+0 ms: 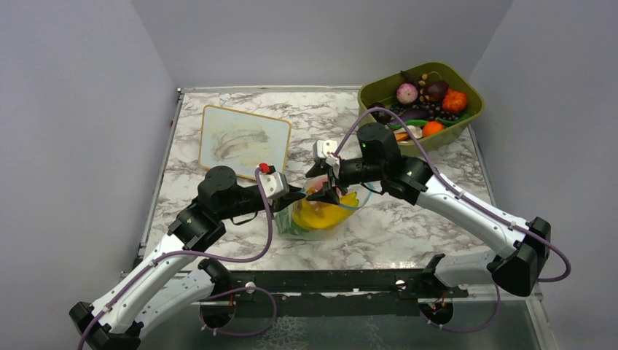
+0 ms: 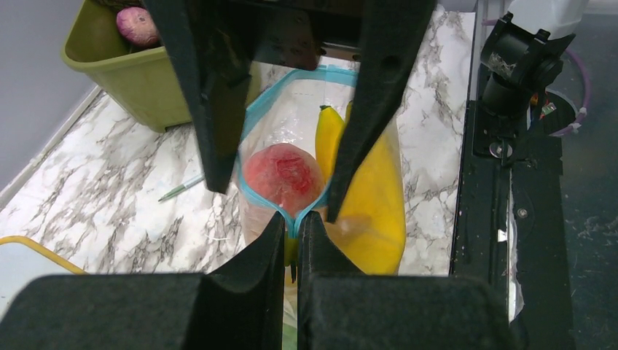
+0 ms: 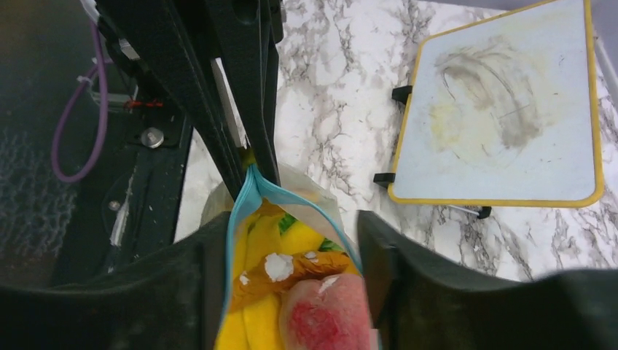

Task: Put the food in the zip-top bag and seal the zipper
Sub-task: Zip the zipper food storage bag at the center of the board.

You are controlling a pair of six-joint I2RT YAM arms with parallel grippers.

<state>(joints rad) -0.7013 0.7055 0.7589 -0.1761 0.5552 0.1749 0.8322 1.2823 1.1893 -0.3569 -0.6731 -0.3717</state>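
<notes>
The zip-top bag stands mid-table, mouth up, with yellow bananas and green lettuce inside. My left gripper is shut on the end of the teal zipper, pinching it at the mouth's corner. My right gripper is open, and its fingers straddle the spread mouth. A pink-red food piece sits in the mouth between them. The right wrist view shows the right gripper, the zipper, the pink piece, an orange-brown piece and bananas.
An olive-green tub of more toy produce stands at the back right, also in the left wrist view. A yellow-framed white board lies back left. A green pen lies near the bag. A black rail runs along the near edge.
</notes>
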